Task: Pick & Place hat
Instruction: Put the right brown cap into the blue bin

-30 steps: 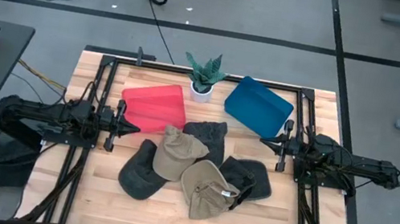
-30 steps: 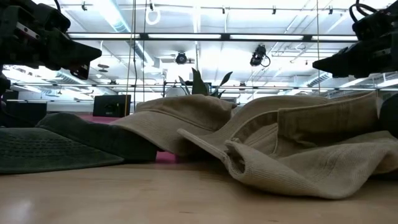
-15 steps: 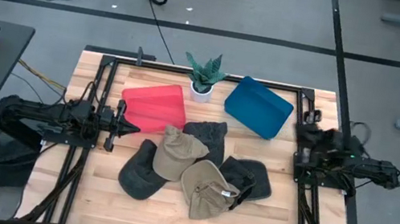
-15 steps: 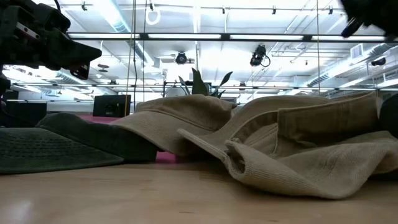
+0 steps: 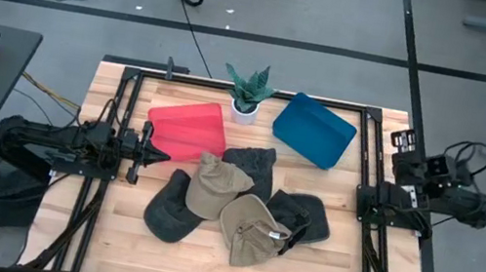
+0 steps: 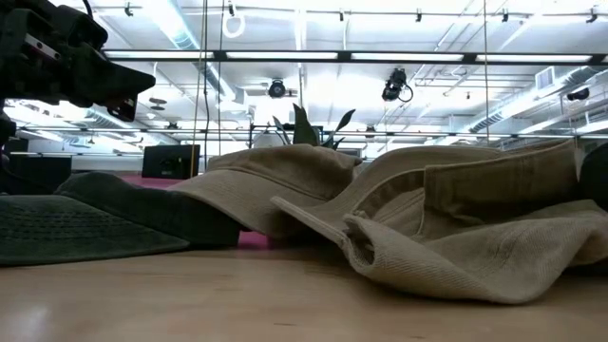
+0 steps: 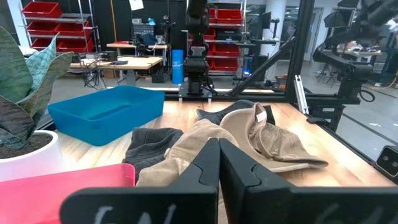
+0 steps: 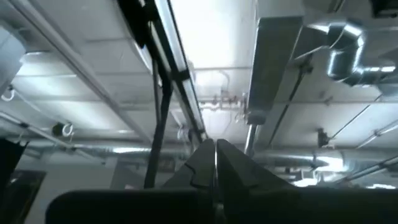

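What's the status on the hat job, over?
Left gripper shut, empty, beside red bin. Right gripper shut, empty, pointing at ceiling. Hats piled mid-table, untouched. Nothing in the way.

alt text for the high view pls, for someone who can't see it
A pile of tan and dark hats lies mid-table, in front of a red bin, a potted plant and a blue bin. The shut left gripper points at the pile; the right arm is folded back off the table's right edge.
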